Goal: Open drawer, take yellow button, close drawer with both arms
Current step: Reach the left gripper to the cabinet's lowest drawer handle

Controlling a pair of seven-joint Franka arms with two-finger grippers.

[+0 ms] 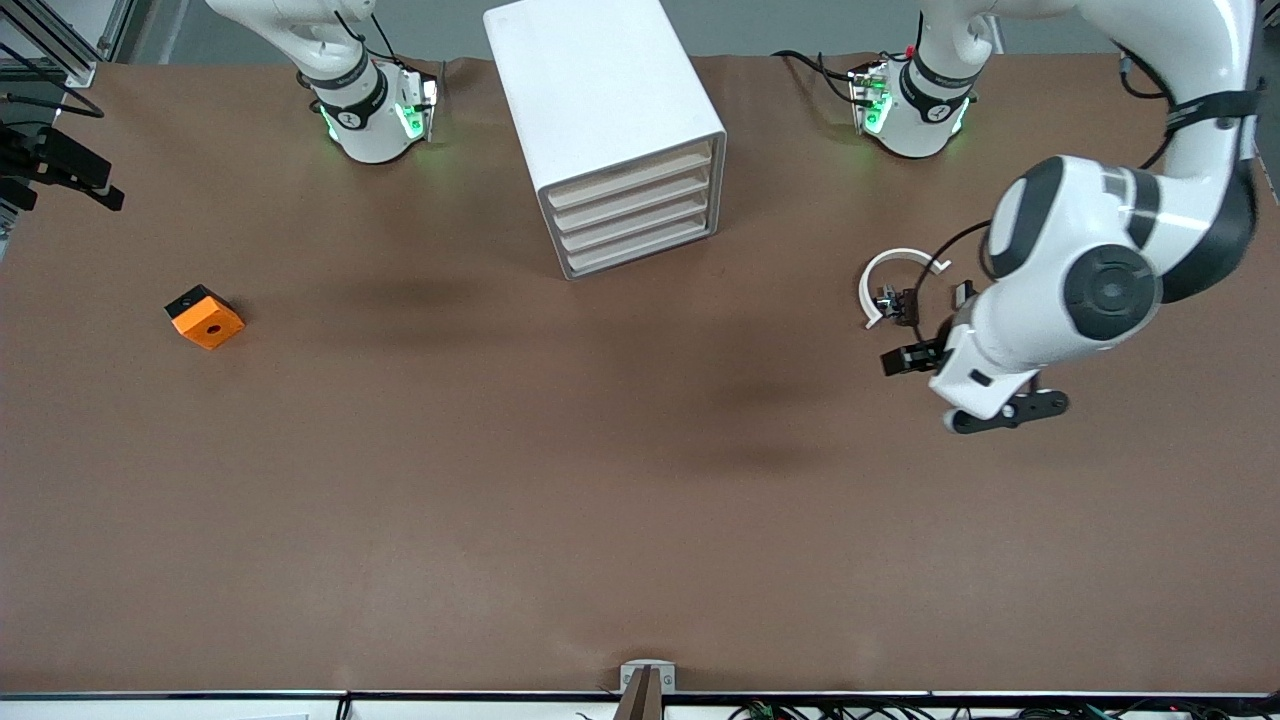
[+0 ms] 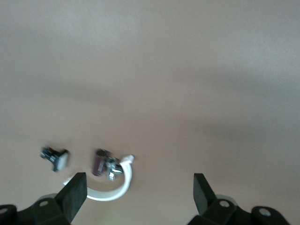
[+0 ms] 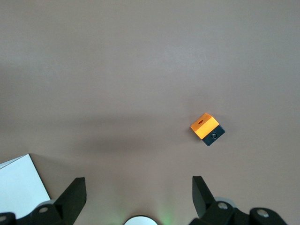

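Note:
The white cabinet (image 1: 600,110) stands at the robots' edge of the table, midway between the two bases, and its four cream-fronted drawers (image 1: 632,214) are all shut. The button is hidden. My left gripper (image 1: 955,385) hangs open and empty over bare table beside a white curved band (image 1: 890,285). In the left wrist view its fingers (image 2: 76,191) stand wide apart around nothing (image 2: 139,187). My right gripper (image 3: 138,190) is open and empty, at the left edge of the front view, high over the table near its own base (image 1: 370,110).
An orange block (image 1: 205,317) with a black face lies toward the right arm's end; it also shows in the right wrist view (image 3: 207,129). Small black clips (image 2: 104,164) (image 2: 56,158) lie by the band (image 2: 115,190). A cabinet corner (image 3: 18,185) shows in the right wrist view.

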